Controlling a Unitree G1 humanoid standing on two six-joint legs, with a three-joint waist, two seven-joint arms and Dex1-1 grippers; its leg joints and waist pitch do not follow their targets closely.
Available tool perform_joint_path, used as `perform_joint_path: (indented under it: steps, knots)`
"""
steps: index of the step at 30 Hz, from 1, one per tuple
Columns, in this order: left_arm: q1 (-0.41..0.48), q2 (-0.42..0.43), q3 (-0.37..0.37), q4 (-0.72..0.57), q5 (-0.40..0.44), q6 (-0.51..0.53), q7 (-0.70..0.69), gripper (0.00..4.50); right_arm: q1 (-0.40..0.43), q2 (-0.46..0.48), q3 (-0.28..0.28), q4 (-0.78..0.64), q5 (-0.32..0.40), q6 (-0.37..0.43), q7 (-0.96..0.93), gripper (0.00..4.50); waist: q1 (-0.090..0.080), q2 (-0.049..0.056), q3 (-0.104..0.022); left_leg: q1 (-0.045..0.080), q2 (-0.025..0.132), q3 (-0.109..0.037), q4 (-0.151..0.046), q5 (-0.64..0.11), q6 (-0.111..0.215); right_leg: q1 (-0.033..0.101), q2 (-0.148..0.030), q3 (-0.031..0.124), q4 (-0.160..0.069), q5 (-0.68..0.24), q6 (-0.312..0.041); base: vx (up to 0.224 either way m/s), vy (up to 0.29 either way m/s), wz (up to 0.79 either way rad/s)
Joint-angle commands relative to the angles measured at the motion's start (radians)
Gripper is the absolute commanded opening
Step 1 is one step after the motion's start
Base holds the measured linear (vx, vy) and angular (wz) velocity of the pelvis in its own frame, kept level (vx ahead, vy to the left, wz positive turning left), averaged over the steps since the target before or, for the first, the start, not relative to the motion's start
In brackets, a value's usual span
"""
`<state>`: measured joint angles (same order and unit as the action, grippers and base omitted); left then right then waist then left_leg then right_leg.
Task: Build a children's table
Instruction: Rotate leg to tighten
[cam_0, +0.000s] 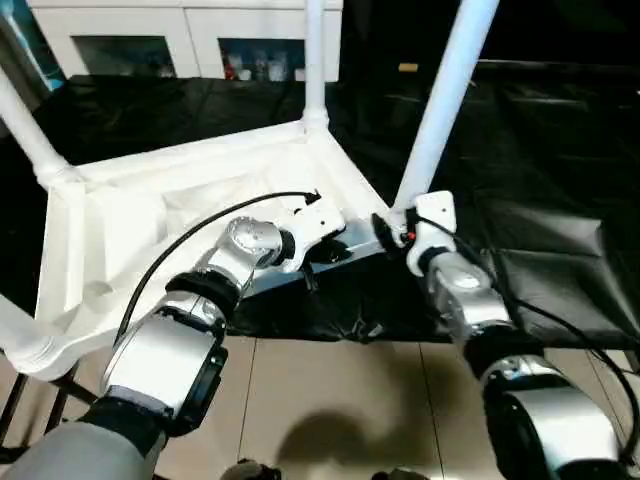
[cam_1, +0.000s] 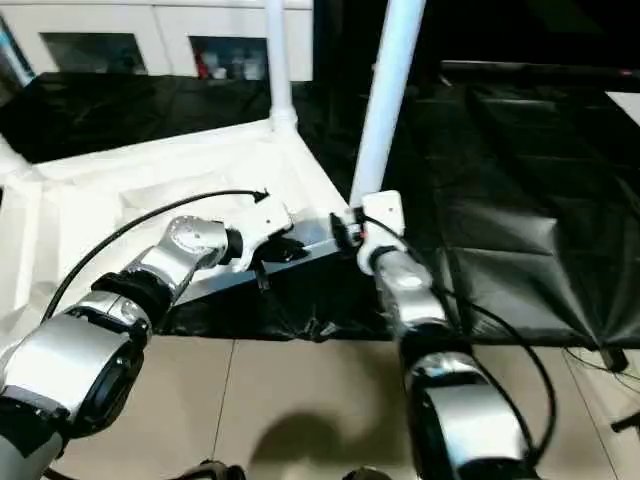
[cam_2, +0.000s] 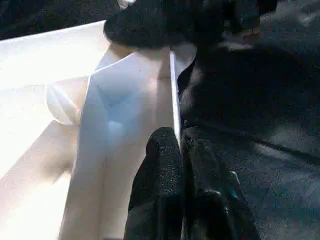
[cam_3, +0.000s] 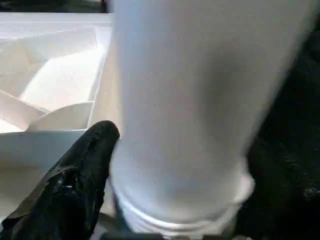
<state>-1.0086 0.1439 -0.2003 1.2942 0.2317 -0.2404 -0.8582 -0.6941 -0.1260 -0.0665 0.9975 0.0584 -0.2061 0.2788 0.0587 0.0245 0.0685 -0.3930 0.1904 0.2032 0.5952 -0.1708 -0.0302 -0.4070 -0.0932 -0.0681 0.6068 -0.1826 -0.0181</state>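
The table (cam_0: 130, 220) lies upside down on the black work table (cam_0: 560, 130). The left gripper (cam_2: 177, 150) pinches its rim; the right gripper (cam_0: 392, 232), open, flanks the last leg (cam_0: 445, 100), which needs seating firmly.

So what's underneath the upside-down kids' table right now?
The children's table lies top-down on a black sheet over the work table, its near corner overhanging the tiled floor. Whatever sits directly beneath the tabletop is covered.

My forearms are glossy silver cylinders with black joint collars, lower left (cam_0: 165, 365) and lower right (cam_0: 555, 420). White wrist housings carry matte black fingers (cam_2: 160, 170); thin black cables (cam_0: 200, 235) loop alongside.
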Motion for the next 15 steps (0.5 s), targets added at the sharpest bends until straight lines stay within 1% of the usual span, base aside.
perform_joint_path:
  steps: [1,2,3,4,5,6,7,8,9,10,11,12,13,14,15]
  knots:
    - [-0.005,0.023,0.007,-0.005,0.000,-0.036,-0.009,0.00,0.059,-0.023,0.004,-0.102,0.007,-0.001,0.037,3.87,0.003,-0.008,-0.089,0.023,0.039,-0.016,-0.056,-0.106,0.133,0.062,-0.060,0.040,-0.049,0.049,-0.282,0.000,0.000,0.00]
    - [-0.005,0.023,0.007,-0.005,0.000,-0.036,-0.009,0.00,0.059,-0.023,0.004,-0.102,0.007,-0.001,0.037,3.87,0.002,-0.009,-0.090,0.021,0.040,-0.018,-0.055,-0.096,0.139,0.062,-0.061,0.039,-0.045,0.054,-0.284,0.000,0.000,0.00]
    - [-0.010,0.027,0.020,-0.003,-0.014,-0.044,-0.012,0.00,0.126,-0.039,0.007,-0.213,0.023,0.020,0.072,3.87,0.003,-0.005,-0.091,0.022,0.040,-0.018,-0.055,-0.096,0.139,0.061,-0.061,0.039,-0.047,0.049,-0.287,0.000,0.000,0.00]
    - [-0.012,0.028,0.025,-0.001,-0.020,-0.044,-0.013,0.00,0.147,-0.044,0.007,-0.249,0.030,0.028,0.083,3.87,0.006,-0.006,-0.088,0.024,0.040,-0.016,-0.055,-0.114,0.140,0.059,-0.059,0.039,-0.053,0.033,-0.278,0.000,0.000,0.00]
    - [-0.012,0.028,0.025,-0.001,-0.020,-0.044,-0.013,0.00,0.149,-0.045,0.007,-0.250,0.030,0.028,0.084,3.87,0.005,-0.007,-0.088,0.024,0.041,-0.017,-0.056,-0.117,0.139,0.060,-0.058,0.039,-0.052,0.029,-0.276,0.000,0.000,0.00]
    - [-0.015,0.035,0.016,0.000,-0.008,-0.075,0.000,0.00,0.185,-0.053,0.006,-0.316,0.039,0.048,0.089,3.87,0.004,0.000,-0.089,0.023,0.041,-0.020,-0.057,-0.126,0.132,0.059,-0.060,0.039,-0.052,0.010,-0.278,0.000,0.000,0.00]
    - [-0.017,0.042,0.011,0.003,-0.001,-0.093,0.003,0.00,0.223,-0.056,0.001,-0.387,0.057,0.074,0.096,3.87,0.003,-0.001,-0.086,0.024,0.040,-0.020,-0.059,-0.151,0.122,0.059,-0.059,0.039,-0.059,-0.024,-0.267,0.000,0.000,0.00]
    - [-0.018,0.046,0.012,0.004,0.000,-0.107,-0.003,0.00,0.250,-0.058,0.000,-0.438,0.063,0.096,0.098,3.87,0.003,0.001,-0.086,0.025,0.040,-0.020,-0.060,-0.156,0.119,0.059,-0.059,0.040,-0.061,-0.029,-0.265,0.000,0.000,0.00]
    - [-0.018,0.048,0.014,0.004,-0.001,-0.114,-0.009,0.27,0.266,-0.059,-0.001,-0.468,0.067,0.109,0.100,3.91,0.003,-0.002,-0.085,0.024,0.040,-0.021,-0.060,-0.155,0.117,0.059,-0.057,0.040,-0.062,-0.031,-0.261,0.000,0.000,0.00]
    - [-0.018,0.048,0.014,0.004,-0.001,-0.114,-0.009,0.44,0.266,-0.059,-0.001,-0.468,0.067,0.109,0.100,3.92,0.003,-0.002,-0.087,0.024,0.040,-0.022,-0.060,-0.153,0.114,0.060,-0.058,0.040,-0.060,-0.025,-0.260,0.000,0.000,0.00]
    - [-0.018,0.048,0.029,0.005,-0.019,-0.095,-0.036,0.58,0.298,-0.061,-0.006,-0.519,0.078,0.134,0.102,3.92,0.000,-0.001,-0.085,0.023,0.039,-0.023,-0.062,-0.160,0.107,0.058,-0.059,0.039,-0.061,-0.038,-0.265,0.000,0.000,0.00]
    - [-0.018,0.049,0.034,0.005,-0.025,-0.089,-0.045,0.58,0.309,-0.061,-0.007,-0.538,0.081,0.144,0.103,3.92,0.000,-0.002,-0.083,0.023,0.039,-0.022,-0.063,-0.168,0.101,0.059,-0.059,0.041,-0.065,-0.052,-0.260,0.000,0.000,0.00]
    - [-0.015,0.048,0.042,0.002,-0.037,-0.084,-0.068,0.80,0.325,-0.062,-0.012,-0.563,0.084,0.157,0.095,3.92,0.000,-0.002,-0.083,0.024,0.039,-0.022,-0.063,-0.172,0.098,0.058,-0.059,0.041,-0.065,-0.058,-0.262,0.000,0.000,0.00]
    - [-0.005,0.044,0.059,-0.008,-0.059,-0.103,-0.097,0.80,0.361,-0.063,-0.018,-0.614,0.088,0.183,0.084,3.92,0.001,-0.002,-0.082,0.024,0.039,-0.022,-0.064,-0.178,0.094,0.058,-0.059,0.041,-0.066,-0.071,-0.261,0.000,0.000,0.00]
    - [-0.004,0.042,0.066,-0.010,-0.066,-0.104,-0.096,0.91,0.367,-0.063,-0.019,-0.623,0.090,0.188,0.083,3.92,0.000,-0.003,-0.082,0.024,0.039,-0.022,-0.064,-0.182,0.090,0.057,-0.059,0.041,-0.066,-0.075,-0.261,0.000,0.000,0.00]
